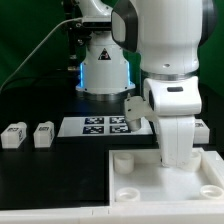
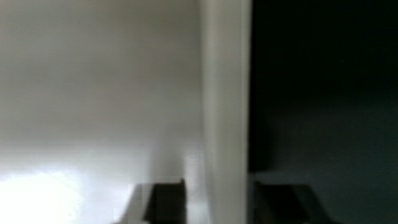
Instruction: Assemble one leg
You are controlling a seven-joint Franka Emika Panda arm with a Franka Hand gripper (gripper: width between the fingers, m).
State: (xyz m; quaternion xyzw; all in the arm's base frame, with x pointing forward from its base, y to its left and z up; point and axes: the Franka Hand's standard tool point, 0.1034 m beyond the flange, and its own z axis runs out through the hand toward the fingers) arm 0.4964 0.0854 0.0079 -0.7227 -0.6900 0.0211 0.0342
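**Tool (image 1: pixel 176 156) at the large white square plastic tray-like piece (image 1: pixel 130 182), its tips hidden by the arm's own body.**
Two small white rectangular plastic posts with tags lie on the black worktop (image 1: pixel 40 175), well apart from the tool toward the exterior view's left: the nearer leg (image 1: pixel 43 134) and the farther leg (image 1: pixel 15 135). The wrist view is blurred. A pale upright strip (image 2: pixel 222 100) stands between two dark fingers (image 2: pixel 160 203), and whether the tool grips it cannot be told.

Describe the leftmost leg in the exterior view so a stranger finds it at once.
Start at the marker board on the black table. To the exterior view's left of it lie two small white tagged posts. The leg is the outer one, farther from the board than its twin.
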